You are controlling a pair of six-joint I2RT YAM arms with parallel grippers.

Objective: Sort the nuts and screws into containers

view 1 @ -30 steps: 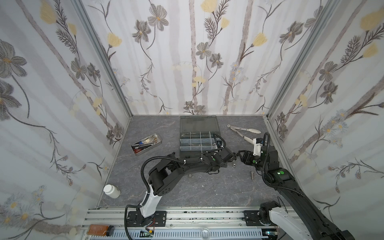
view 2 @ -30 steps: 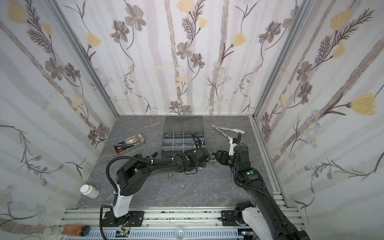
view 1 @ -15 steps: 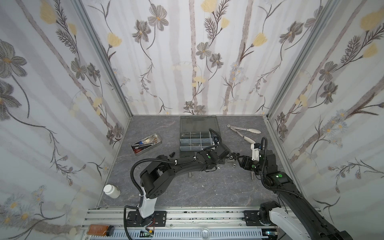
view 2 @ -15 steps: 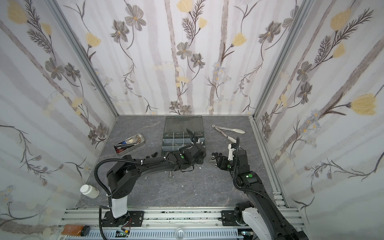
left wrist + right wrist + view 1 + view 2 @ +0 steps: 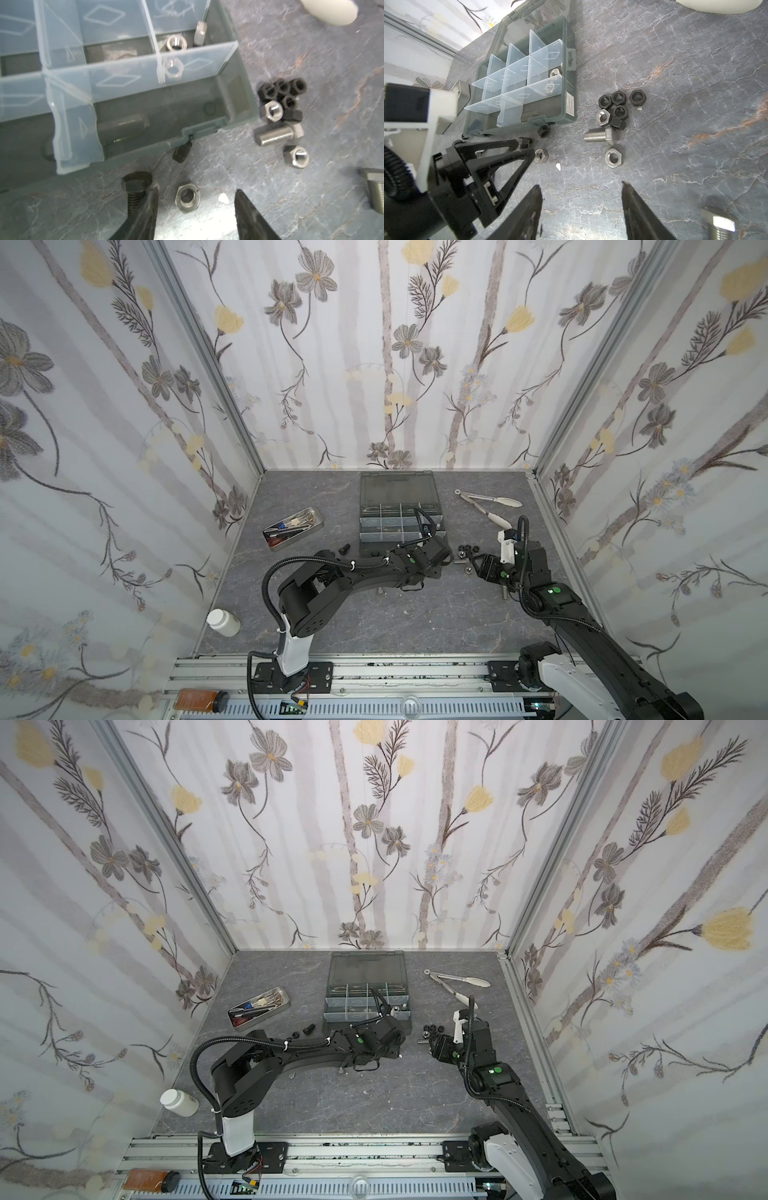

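Observation:
In the left wrist view my left gripper (image 5: 196, 188) is open low over the table, with a silver nut (image 5: 187, 199) lying between its fingers. A black screw (image 5: 136, 187) lies just outside one finger. In both top views it sits at the front right corner of the containers' box (image 5: 401, 510). My right gripper (image 5: 581, 185) is open over bare table, empty. Beyond it lie several black nuts (image 5: 618, 104), a silver screw (image 5: 598, 136) and a silver nut (image 5: 613, 158). Silver nuts (image 5: 176, 42) lie in one compartment. Another silver screw (image 5: 720, 224) lies beside the right gripper.
Silver tongs with white tips (image 5: 490, 502) lie at the back right. A metal tray of tools (image 5: 293, 527) stands left of the box. A white bottle (image 5: 223, 622) lies at the front left. A few small black parts (image 5: 344, 548) lie left of the box's front.
My left gripper has shifted slightly in front of the box and its jaws have opened. The right gripper has hardly moved.

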